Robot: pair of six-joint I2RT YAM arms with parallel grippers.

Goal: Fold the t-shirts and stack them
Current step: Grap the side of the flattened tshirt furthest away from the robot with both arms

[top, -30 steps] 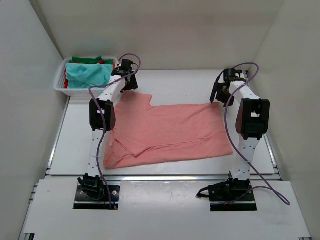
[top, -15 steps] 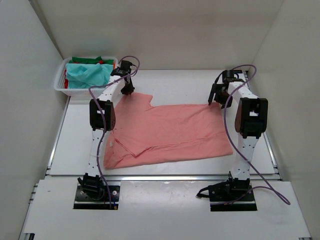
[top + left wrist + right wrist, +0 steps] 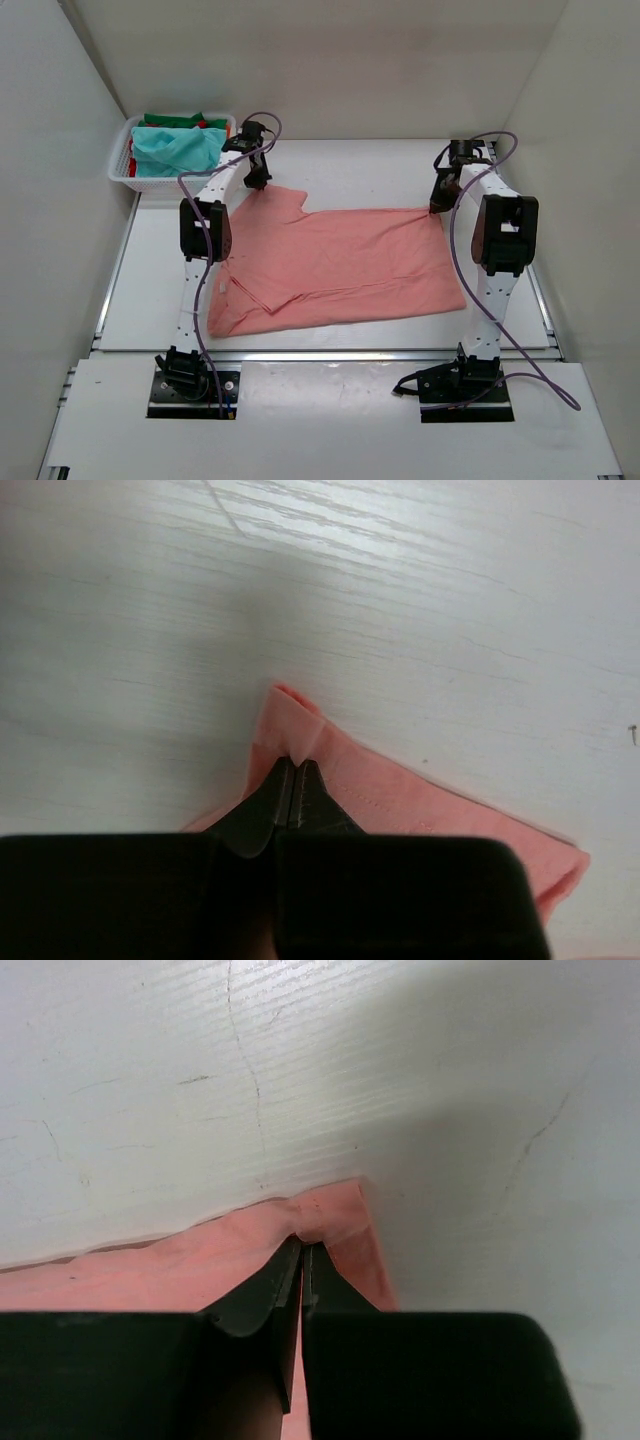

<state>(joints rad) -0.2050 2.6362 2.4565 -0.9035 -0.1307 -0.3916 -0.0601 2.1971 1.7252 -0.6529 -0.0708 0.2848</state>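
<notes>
Left gripper: fingers pressed together, pinching a small raised fold of the salmon-pink t-shirt right at its corner. The cloth bunches up just ahead of the tips, and the rest of that corner lies flat on the counter to the right of the gripper in the left wrist view. Bare white counter beyond the corner.

Right gripper: fingers also closed tight, nipping a little pucker of the same shirt at its edge, just beside a corner. Pink cloth runs left from the tips along a straight edge, with a short bit to the right; bare counter past it.

From the top view: left gripper sits on the shirt's far-left corner, right gripper on the far-right corner, both at the far edge of the cloth. The shirt is spread across the middle of the counter between the two arms, mostly flat, with a notch in its far edge and a folded-over flap near the left arm at the near-left side.

White basket at the far-left corner of the counter, just left of the left gripper, apart from the pink shirt. It holds a teal t-shirt on top, a green t-shirt behind it, and bits of a red t-shirt showing.
</notes>
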